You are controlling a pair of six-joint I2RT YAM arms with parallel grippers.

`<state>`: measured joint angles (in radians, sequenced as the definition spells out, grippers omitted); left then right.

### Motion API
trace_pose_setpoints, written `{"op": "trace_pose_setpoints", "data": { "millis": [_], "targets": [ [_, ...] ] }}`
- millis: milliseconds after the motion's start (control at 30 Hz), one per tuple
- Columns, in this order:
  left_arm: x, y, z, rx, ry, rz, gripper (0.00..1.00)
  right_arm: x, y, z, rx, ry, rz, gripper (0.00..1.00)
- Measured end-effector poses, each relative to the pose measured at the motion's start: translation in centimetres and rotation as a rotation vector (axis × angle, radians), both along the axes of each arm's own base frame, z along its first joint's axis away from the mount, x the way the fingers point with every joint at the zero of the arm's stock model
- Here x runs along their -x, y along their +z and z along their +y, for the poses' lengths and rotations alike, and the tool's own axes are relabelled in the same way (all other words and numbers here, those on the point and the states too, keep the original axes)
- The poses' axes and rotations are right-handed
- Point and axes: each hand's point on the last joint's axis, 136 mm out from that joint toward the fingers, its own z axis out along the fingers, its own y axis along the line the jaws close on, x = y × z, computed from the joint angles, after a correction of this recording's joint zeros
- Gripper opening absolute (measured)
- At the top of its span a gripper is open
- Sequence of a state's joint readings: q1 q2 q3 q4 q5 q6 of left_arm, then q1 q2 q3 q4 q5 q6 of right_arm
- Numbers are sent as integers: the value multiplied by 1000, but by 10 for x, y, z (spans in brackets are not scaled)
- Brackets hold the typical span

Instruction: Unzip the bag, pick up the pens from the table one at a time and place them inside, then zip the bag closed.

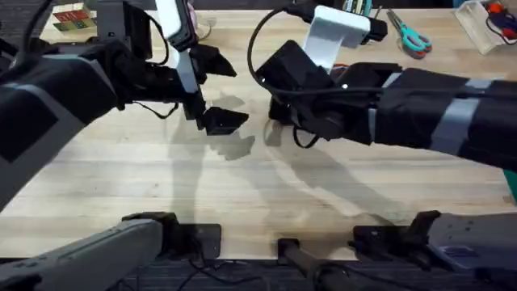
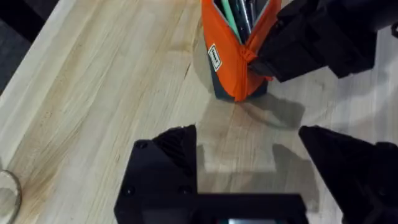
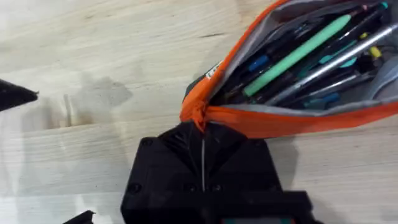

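The left gripper [image 2: 249, 168] is seen with its black jaws spread wide over bare wood, nothing between them, just short of the elongated orange fabric pouch with a dark blue base [image 2: 233, 59], which stands on the large light wooden bench [image 2: 99, 99]. The right gripper [image 3: 203, 144] is seen with its jaws pressed together on the orange fabric at the pouch's end, where the zipper track gathers to a point; whether the slider itself is caught there cannot be told. The pouch's mouth is held open, and its grey lining is exposed. Inside, one bright green pen [image 3: 298, 55] is counted lying lengthwise among several darker and silver-coloured pens (their exact number cannot be made out, and a separate black pen cannot be singled out). A small white label [image 2: 214, 57] is sewn on the orange side; its writing cannot be read. In the overhead view, one pair of teal-handled scissors [image 1: 412, 36] is seen at the bench's far edge, close beside the right arm.
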<state>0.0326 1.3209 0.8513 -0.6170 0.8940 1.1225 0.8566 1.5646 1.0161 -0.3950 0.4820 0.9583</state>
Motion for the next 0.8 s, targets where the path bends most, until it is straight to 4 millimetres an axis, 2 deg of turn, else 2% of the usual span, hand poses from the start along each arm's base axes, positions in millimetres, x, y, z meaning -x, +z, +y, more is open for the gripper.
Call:
{"op": "trace_pose_setpoints", "data": {
  "millis": [200,500,800],
  "targets": [
    [0,0,0,0,0,0,993,0,5,0,-10,0,-8,31],
    [0,0,0,0,0,0,993,3,53,-2,-113,4,-91,31],
    [0,0,0,0,0,0,993,6,58,-6,-121,2,-98,31]
  ]
}}
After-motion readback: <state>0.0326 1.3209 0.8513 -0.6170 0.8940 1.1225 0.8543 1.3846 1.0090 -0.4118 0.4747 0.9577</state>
